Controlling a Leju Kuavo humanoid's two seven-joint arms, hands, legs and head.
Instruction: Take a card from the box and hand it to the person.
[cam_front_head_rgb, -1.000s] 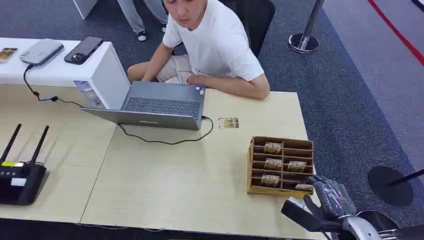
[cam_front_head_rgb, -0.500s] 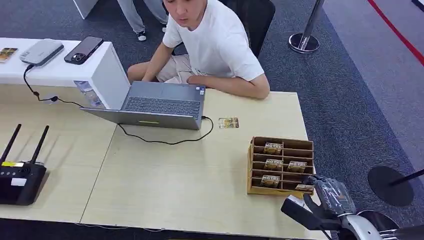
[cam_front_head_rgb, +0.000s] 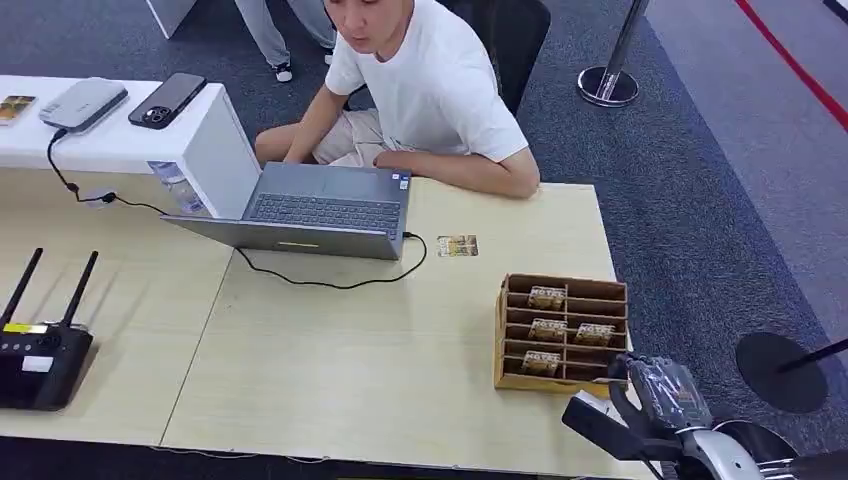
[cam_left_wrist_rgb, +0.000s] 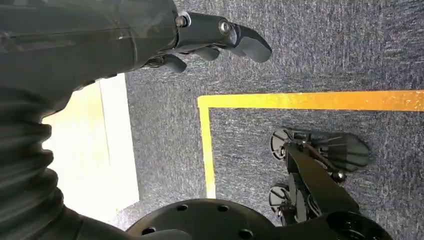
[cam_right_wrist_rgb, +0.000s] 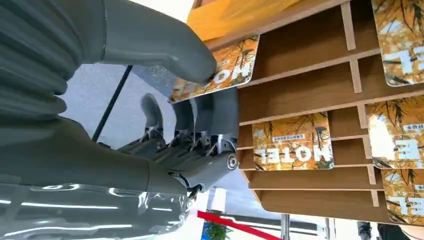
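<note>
Wooden slotted box on table's right side, several yellow-brown HOTEL cards in slots. One card at near-right corner slot, pinched by right hand, tilted, partly out.

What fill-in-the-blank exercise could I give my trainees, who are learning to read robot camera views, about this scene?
1. The right hand pinches a ____ at the wooden box.
2. The cards in the box are printed with the word ____.
3. The person sits behind an open ____.
4. One card lies loose on the ____ beside the laptop's cable.

Missing words: card; HOTEL; laptop; table
</note>
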